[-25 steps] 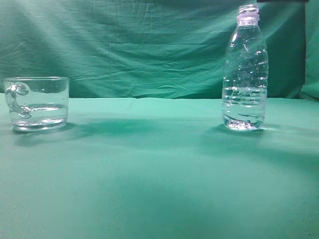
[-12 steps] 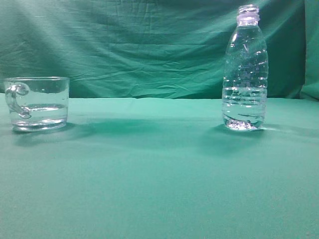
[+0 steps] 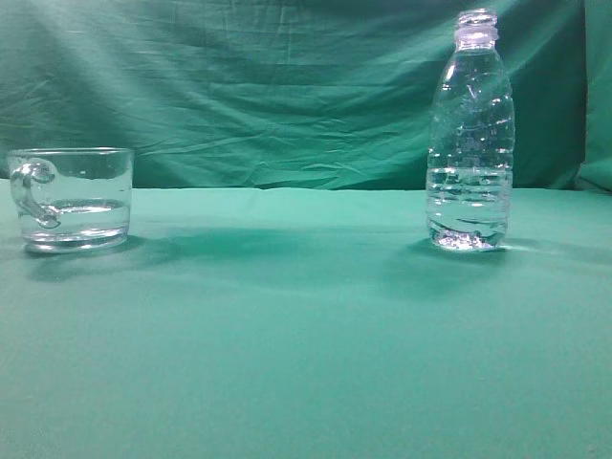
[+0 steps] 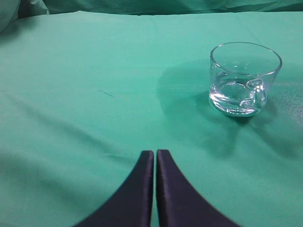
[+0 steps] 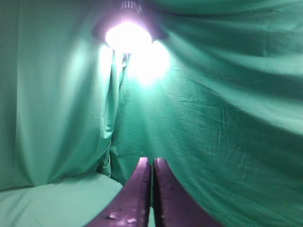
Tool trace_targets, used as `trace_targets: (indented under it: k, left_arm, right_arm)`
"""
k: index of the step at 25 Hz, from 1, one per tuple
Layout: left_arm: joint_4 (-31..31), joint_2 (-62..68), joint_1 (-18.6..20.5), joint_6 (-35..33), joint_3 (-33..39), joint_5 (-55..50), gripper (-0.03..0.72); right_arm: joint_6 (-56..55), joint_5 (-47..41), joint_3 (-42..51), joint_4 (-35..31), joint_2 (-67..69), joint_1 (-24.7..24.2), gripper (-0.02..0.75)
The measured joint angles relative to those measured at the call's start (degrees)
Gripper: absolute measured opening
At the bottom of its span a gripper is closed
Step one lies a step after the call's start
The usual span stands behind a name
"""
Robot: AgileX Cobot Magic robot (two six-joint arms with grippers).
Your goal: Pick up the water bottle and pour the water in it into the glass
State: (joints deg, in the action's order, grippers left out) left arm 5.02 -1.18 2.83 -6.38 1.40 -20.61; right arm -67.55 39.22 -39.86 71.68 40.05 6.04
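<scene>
Pouring done: water bottle (image 3: 469, 134) upright on worktop (image 3: 306, 335), well apart from glass (image 3: 70, 198). Left gripper (image 4: 155, 156) & right gripper (image 5: 152, 163) both closed, empty.

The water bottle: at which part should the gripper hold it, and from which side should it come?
Probably the ribbed lower body of the water bottle, approached horizontally from its right, away from the glass. It stands upright and uncapped, and the ribs should resist slipping.
</scene>
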Motion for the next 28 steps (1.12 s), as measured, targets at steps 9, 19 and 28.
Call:
trace_targets:
  k: [9,19,28]
  left_arm:
    - [0.00,0.00,0.00,0.00,0.00,0.00,0.000]
    - [0.00,0.00,0.00,0.00,0.00,0.00,0.000]
    - [0.00,0.00,0.00,0.00,0.00,0.00,0.000]
  right_arm:
    - [-15.88,-20.20,0.00,4.97,-8.65,0.00,0.000]
    - [29.14,-51.70,5.62,-38.57,-9.28,0.00,0.000]
    - [69.80,-53.88,20.26,-69.27,-24.08,0.00,0.000]
